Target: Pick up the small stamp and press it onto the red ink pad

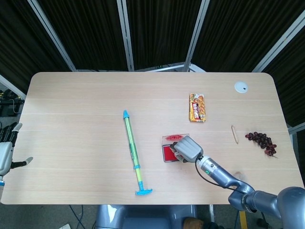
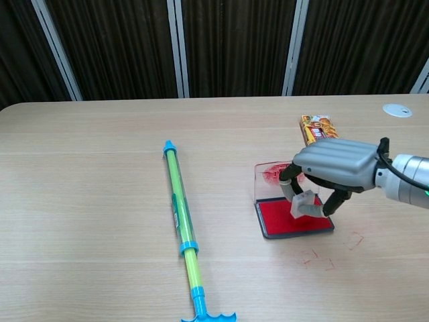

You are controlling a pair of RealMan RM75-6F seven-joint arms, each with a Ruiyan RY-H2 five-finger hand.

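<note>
Chest view: the small stamp [image 2: 303, 203] is pinched in the fingers of the right hand [image 2: 333, 166] and is held tilted just above the red ink pad [image 2: 293, 220]; contact with the pad surface cannot be confirmed. The pad lies open on the counter [image 2: 94, 174], its clear lid [image 2: 267, 178] raised at the 12 o'clock edge. In the head view, the pad [image 1: 167, 152] is largely covered by the right hand [image 1: 187, 148].

The left hand [image 1: 5, 155] is seen at the 9 o'clock edge of the counter; nothing is held and its fingers are apart.

The stamp is judged light, small and rigid, and probably smooth, so slipping or twisting in the grip is likely. It is best held by its upper sides, with the printing face left free and level. The pad is judged light and may slide under an off-centre press.

A green water squirter [image 2: 181, 228] lies at the pad's 9 o'clock; a snack packet [image 2: 315, 125] lies at its 12 o'clock.
</note>
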